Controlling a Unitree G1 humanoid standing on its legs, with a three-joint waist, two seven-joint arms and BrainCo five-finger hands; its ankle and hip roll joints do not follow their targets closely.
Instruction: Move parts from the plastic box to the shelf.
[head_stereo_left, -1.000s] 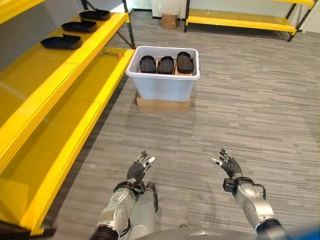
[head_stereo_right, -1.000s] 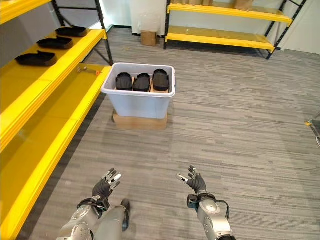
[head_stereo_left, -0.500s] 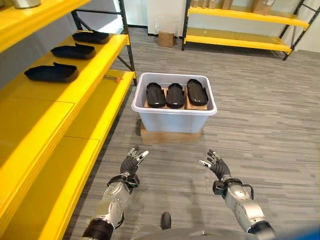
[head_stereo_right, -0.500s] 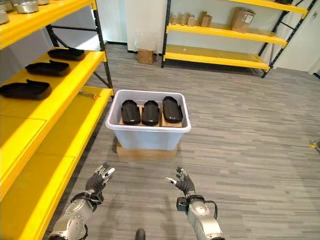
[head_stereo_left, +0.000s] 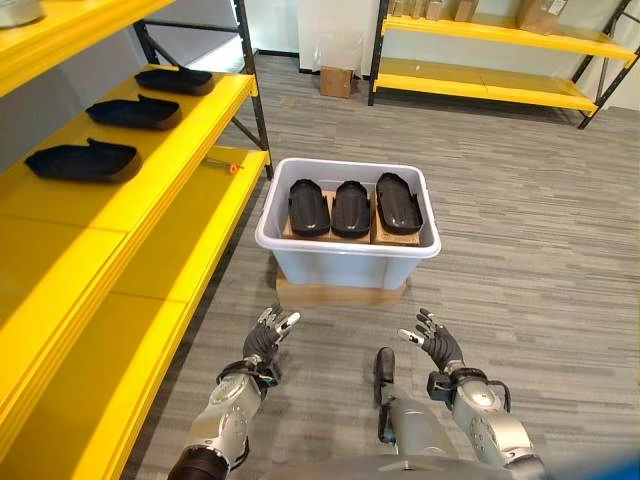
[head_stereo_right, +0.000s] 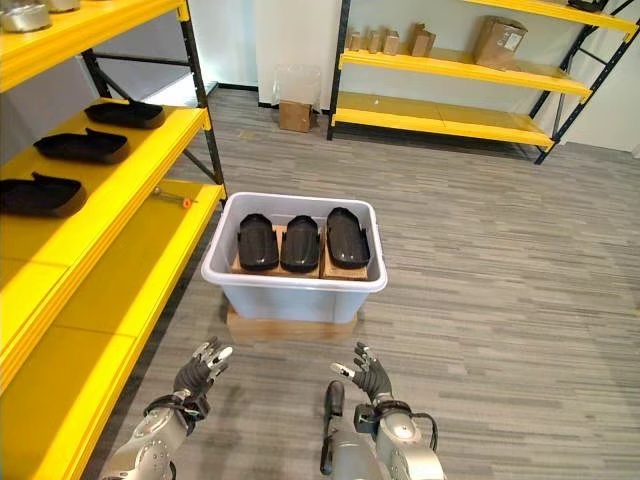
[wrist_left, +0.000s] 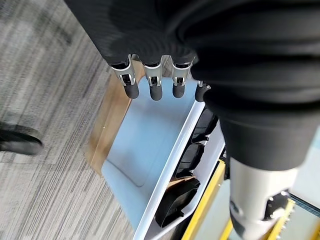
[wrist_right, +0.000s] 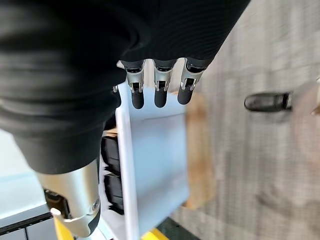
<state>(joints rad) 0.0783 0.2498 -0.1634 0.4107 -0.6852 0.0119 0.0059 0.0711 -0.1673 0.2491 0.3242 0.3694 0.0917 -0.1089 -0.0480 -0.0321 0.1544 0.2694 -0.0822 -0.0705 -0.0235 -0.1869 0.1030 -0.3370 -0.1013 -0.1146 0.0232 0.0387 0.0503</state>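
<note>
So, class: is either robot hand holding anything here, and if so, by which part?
Nothing is held. The left robot hand and right robot hand are open, short of the white plastic box with three black parts.

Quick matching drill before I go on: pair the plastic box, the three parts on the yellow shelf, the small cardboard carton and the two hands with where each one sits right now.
1 plastic box
2 shelved parts
3 small carton
4 left hand and right hand

a far end of the floor, by the wall
b on a flat cardboard base, three parts inside
c open, empty, short of the box
d in a row at the robot's left

1-b, 2-d, 3-a, 4-c
</note>
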